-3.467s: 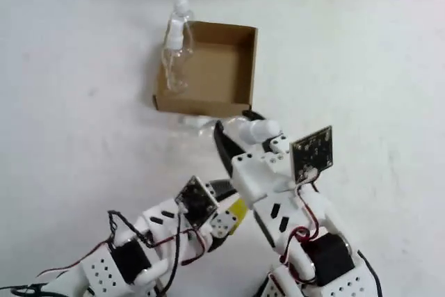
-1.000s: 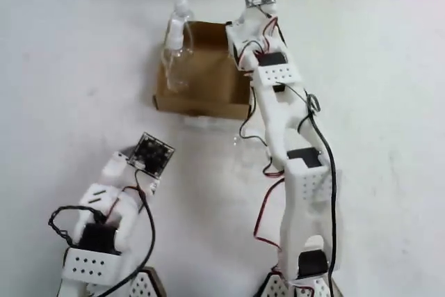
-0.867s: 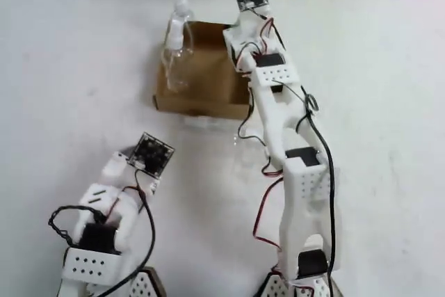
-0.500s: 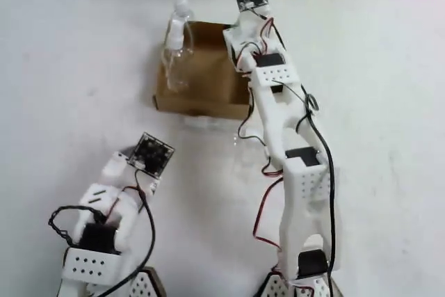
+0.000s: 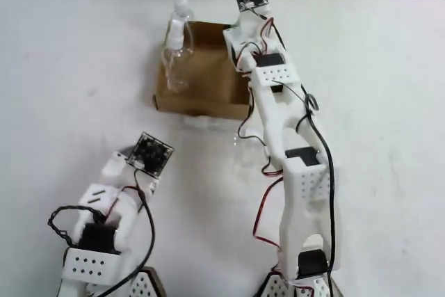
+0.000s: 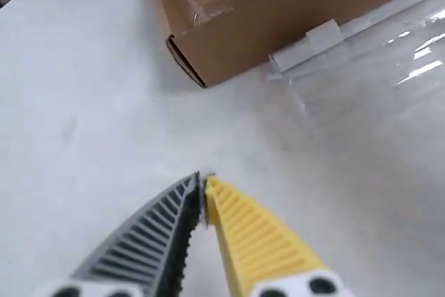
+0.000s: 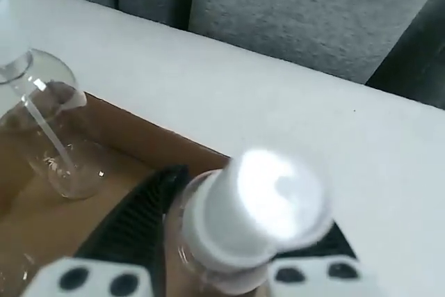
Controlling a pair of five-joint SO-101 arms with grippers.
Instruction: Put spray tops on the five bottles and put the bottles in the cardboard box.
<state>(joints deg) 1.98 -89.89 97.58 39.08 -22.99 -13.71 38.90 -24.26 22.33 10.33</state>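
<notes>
The cardboard box (image 5: pixel 208 95) sits at the table's far middle. Two clear bottles with white spray tops (image 5: pixel 174 39) stand upright along its left wall; one of them (image 7: pixel 49 130) shows in the right wrist view. My right gripper (image 7: pixel 240 245) is shut on another clear bottle, whose white spray top (image 7: pixel 274 196) points up at the camera. In the high view this gripper (image 5: pixel 235 41) hangs over the box's far right corner. My left gripper (image 6: pixel 203 189) is shut and empty, low over the table in front of the box (image 6: pixel 278 12), near the front left (image 5: pixel 119 158).
A clear plastic piece (image 6: pixel 361 33) lies on the table against the box's near wall (image 5: pixel 201 122). The right arm (image 5: pixel 278 116) stretches along the box's right side. Grey upholstery (image 7: pixel 292 12) rises behind the table's far edge.
Over 3.5 seconds my right arm carried the bottle from in front of the box to above its far right corner, and my left arm pulled back to the left. The last half second shows no motion.
</notes>
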